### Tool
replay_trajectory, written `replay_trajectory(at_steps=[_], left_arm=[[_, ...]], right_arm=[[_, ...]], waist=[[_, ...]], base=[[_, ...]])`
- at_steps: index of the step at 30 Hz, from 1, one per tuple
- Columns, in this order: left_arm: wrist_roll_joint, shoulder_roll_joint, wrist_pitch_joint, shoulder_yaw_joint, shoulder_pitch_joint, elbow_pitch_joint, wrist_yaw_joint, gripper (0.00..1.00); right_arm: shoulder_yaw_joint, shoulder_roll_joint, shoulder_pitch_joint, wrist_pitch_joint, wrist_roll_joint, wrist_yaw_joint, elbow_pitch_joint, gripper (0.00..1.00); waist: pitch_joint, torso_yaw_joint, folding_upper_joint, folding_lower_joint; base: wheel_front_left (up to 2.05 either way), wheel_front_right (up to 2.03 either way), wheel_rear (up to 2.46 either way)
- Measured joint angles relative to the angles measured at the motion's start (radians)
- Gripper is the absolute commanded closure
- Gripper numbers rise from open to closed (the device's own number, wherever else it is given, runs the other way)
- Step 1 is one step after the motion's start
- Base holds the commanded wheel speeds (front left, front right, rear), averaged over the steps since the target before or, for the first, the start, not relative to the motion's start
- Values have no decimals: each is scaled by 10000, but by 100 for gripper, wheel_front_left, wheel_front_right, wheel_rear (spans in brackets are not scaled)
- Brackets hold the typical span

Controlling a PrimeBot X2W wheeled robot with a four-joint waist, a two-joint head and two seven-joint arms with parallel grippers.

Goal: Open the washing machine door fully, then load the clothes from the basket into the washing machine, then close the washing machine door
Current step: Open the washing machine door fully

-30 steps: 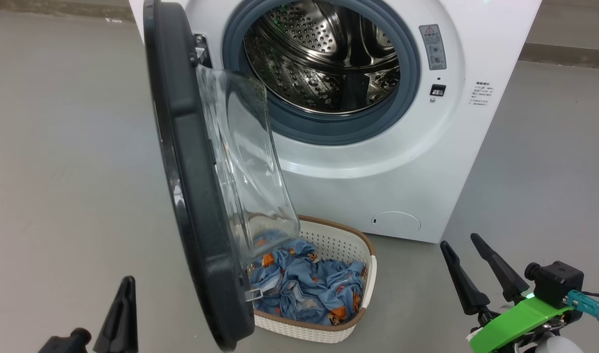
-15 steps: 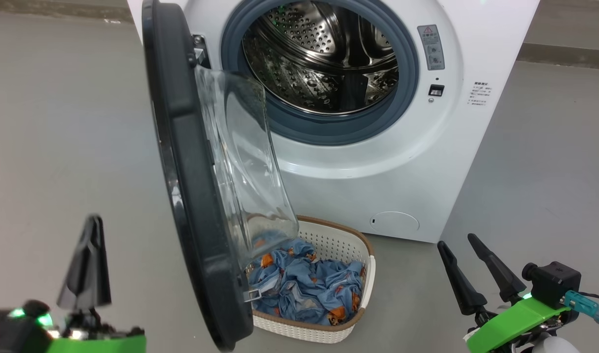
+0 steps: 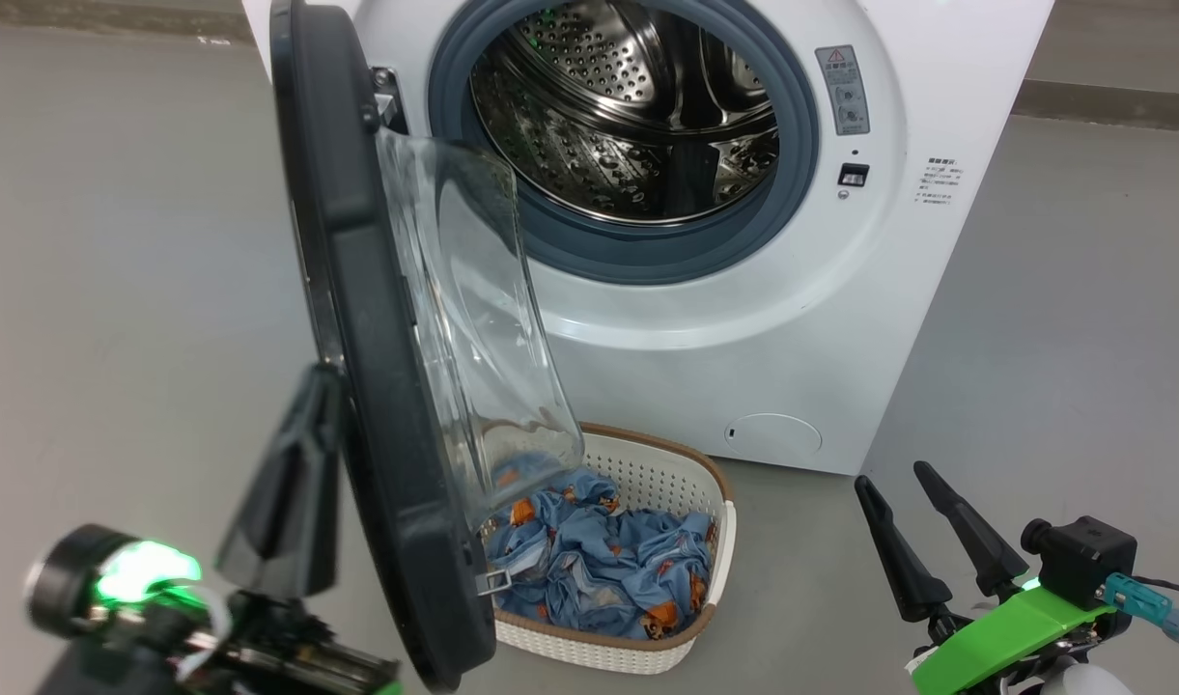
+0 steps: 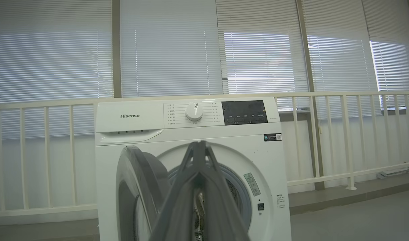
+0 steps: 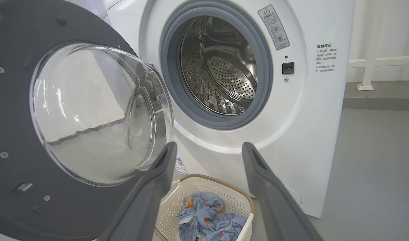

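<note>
- Washing machine door [image 3: 381, 386], round, glossy black rim, clear glass bowl, stands half-open and edge-on, at 3 o'clock just beside the nearer left hand [image 3: 311, 405], which is closed and empty.
- Right hand [image 3: 890, 475], spread open, lies well apart.

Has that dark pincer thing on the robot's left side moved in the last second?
Yes. The left gripper has risen and swung right, toward the washing machine door; its shut tip now sits beside the door's black rim.
</note>
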Motion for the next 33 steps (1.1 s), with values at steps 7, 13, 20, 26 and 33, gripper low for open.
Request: replay_trajectory(at_steps=[7,13,20,26,33], left_arm=[[-100,19,566,-1312,23,-25,-90,100],[-355,10,826,-2038,385,431,-94,100],[-811,-19,957,-2351,633,1290,-92,100],[-1233,-69,953,-2337,634,2403,-86,100],[-1480,-117,924,-2362,632,3542,-86,100]], right_arm=[[42,12,-2,0,4,0,6,0],[161,25,-3,0,15,0,17,0],[196,42,-4,0,17,0,42,0],[238,50,-5,0,23,0,58,0],[265,50,-5,0,25,0,81,0]], waist=[[43,-32,0,0],[61,-110,0,0],[78,-150,0,0],[123,-197,0,0],[151,-221,0,0]], base=[[0,0,0],[0,0,0],[0,0,0],[0,0,0],[0,0,0]])
